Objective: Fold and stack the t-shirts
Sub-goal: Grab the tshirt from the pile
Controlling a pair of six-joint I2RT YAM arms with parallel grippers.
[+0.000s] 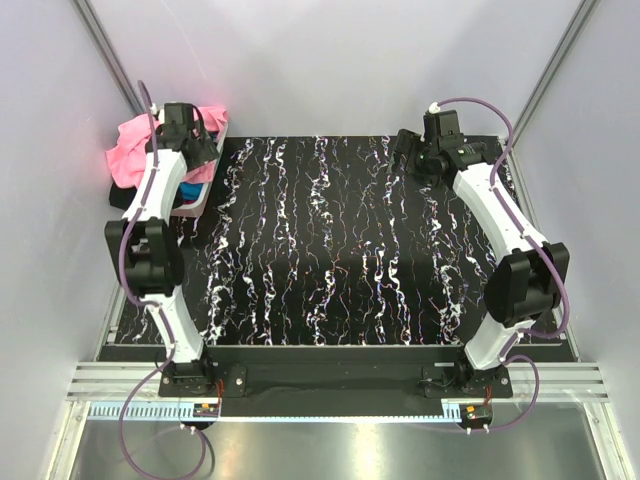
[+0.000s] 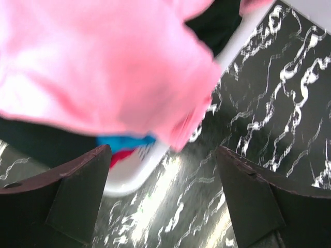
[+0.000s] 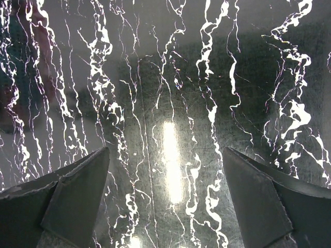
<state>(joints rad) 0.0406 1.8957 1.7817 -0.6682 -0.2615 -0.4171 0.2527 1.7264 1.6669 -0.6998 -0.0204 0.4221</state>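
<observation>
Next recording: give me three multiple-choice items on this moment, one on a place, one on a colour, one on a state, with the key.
1. Where on the black marbled table does the white slotted plastic basket stand?
A. far left corner
B. centre
C. near right corner

2. What colour is the soft cloth t-shirt lying on top of the basket?
A. black
B. bright pink
C. green

3. How do the right arm's jaws stand?
A. shut on a t-shirt
B. shut on nothing
C. open over bare table

Key:
1 A: the top view shows it at the far left, under the left arm's wrist.
2 B: pink cloth covers the pile in the top and left wrist views.
3 C: the right wrist view shows the fingers wide apart, only tabletop between.
</observation>
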